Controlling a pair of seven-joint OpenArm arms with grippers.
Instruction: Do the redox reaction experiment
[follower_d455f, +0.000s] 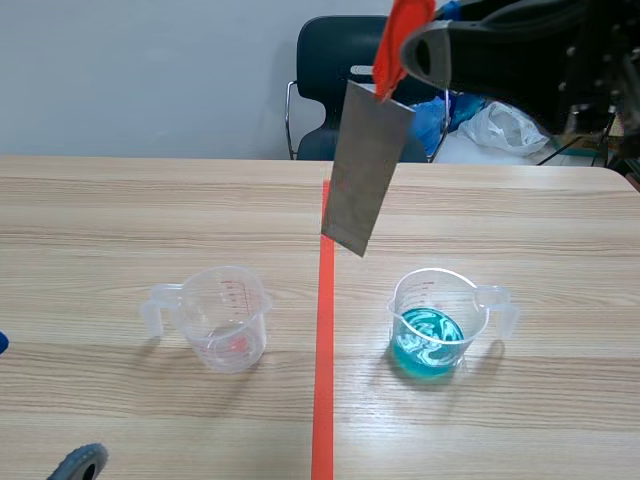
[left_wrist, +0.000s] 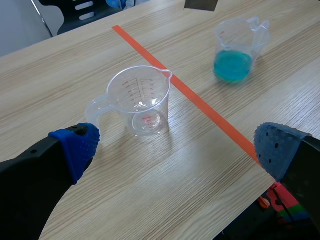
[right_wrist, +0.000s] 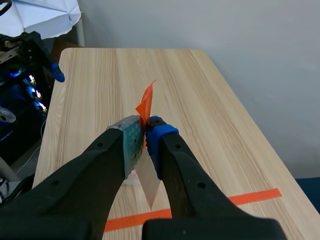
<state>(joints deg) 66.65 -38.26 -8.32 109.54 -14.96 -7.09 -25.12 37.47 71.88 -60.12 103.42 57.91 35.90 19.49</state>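
Observation:
My right gripper (follower_d455f: 405, 55) is raised high above the table's middle, shut on a grey metal sheet (follower_d455f: 365, 170) by its orange-red tab (follower_d455f: 395, 40). The sheet hangs tilted, its lower corner above the tape line. In the right wrist view the pads (right_wrist: 160, 132) pinch the tab (right_wrist: 146, 105), and the sheet (right_wrist: 149, 187) hangs below them. A clear empty beaker (follower_d455f: 225, 318) stands left of the line. A beaker with blue liquid (follower_d455f: 435, 325) stands to the right. My left gripper (left_wrist: 180, 150) is open, low and just short of the empty beaker (left_wrist: 142, 100); the blue beaker (left_wrist: 236, 50) lies farther off.
An orange-red tape line (follower_d455f: 323, 380) runs down the table's middle. Behind the far edge stand a dark chair (follower_d455f: 330, 80) and a white plastic bag (follower_d455f: 505, 130). The sheet's lower edge (left_wrist: 201, 4) shows in the left wrist view.

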